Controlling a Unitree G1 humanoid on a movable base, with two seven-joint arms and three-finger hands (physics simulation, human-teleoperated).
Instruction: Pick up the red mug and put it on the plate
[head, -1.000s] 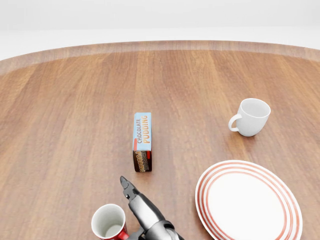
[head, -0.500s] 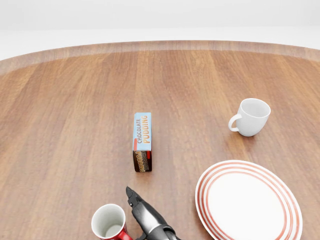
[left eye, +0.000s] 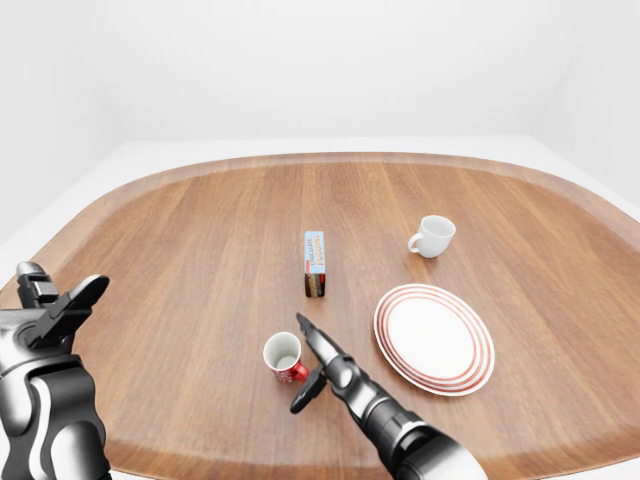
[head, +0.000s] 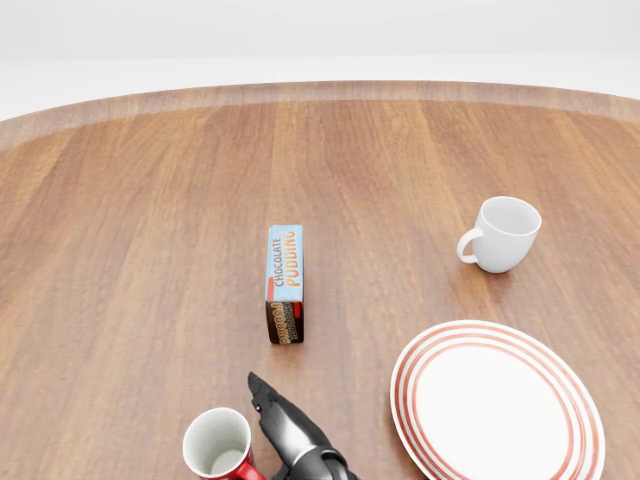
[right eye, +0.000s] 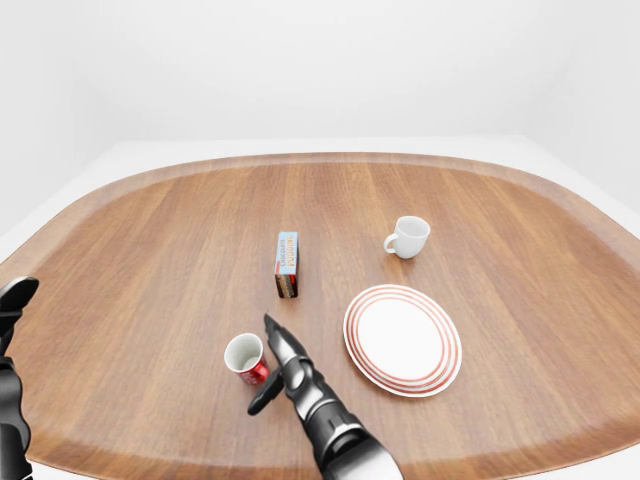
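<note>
Reaching in from the bottom of the left-eye view, my right hand (left eye: 312, 365) sits just to the right of the red mug (left eye: 284, 357), fingers spread wide and closed on nothing: one finger (left eye: 311, 335) points up the view past the mug's rim, another (left eye: 305, 392) hangs down below the mug's red side. Whether any of them touches the mug I cannot tell. My left hand (left eye: 52, 310) is raised at the far left edge of that view, well apart from everything on the table, fingers parted and holding nothing. Above the mug in the view, a chocolate pudding box (head: 284, 283) lies on the wooden table (left eye: 200, 230), near my upper fingertip but apart from it. To the right of my hand rests the white plate (left eye: 434, 338) with red rings at its rim, nothing on it, with bare wood between it and my hand. A white mug (left eye: 433, 236) stands upright further up and to the right, beyond the plate. The red mug stands upright near the table's lower edge, its white inside showing.
</note>
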